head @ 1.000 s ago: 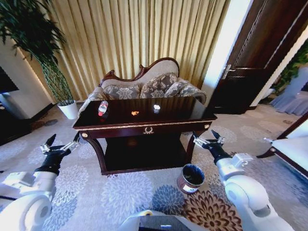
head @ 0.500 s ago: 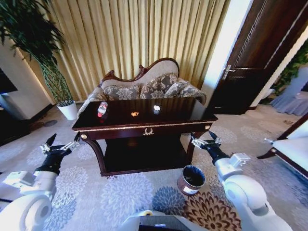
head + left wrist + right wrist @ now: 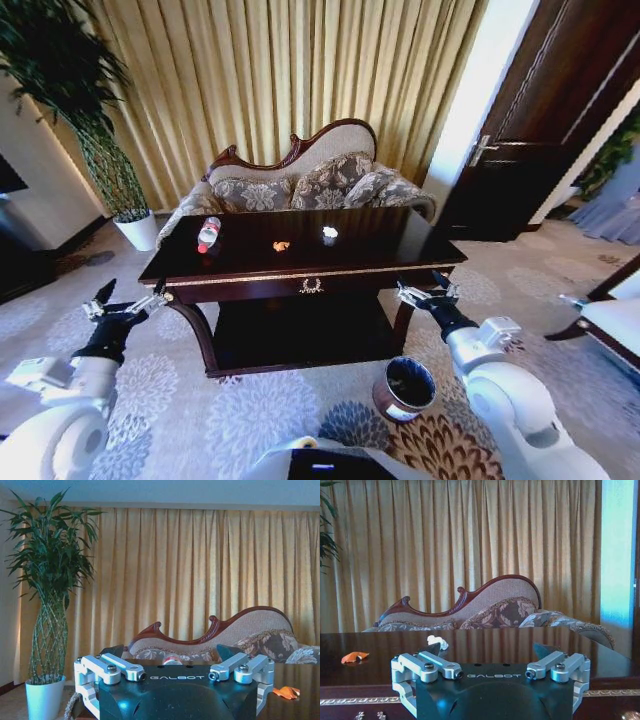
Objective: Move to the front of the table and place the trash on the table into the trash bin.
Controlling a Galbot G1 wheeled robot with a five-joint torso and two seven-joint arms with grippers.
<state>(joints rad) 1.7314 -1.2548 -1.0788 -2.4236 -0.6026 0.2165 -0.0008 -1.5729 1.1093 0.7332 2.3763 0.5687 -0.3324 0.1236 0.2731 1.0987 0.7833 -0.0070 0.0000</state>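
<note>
Both arms held low and forward at the table front corners. Left gripper & right gripper: fingers spread apart, holding nothing. Bottle, orange scrap, paper wad lie on top.

Both arms are glossy white rounded shells ending in black wrists. The left gripper and right gripper have silver metal finger links with round screws, black pointed tips, and a dark housing lettered "GALBOT".
</note>
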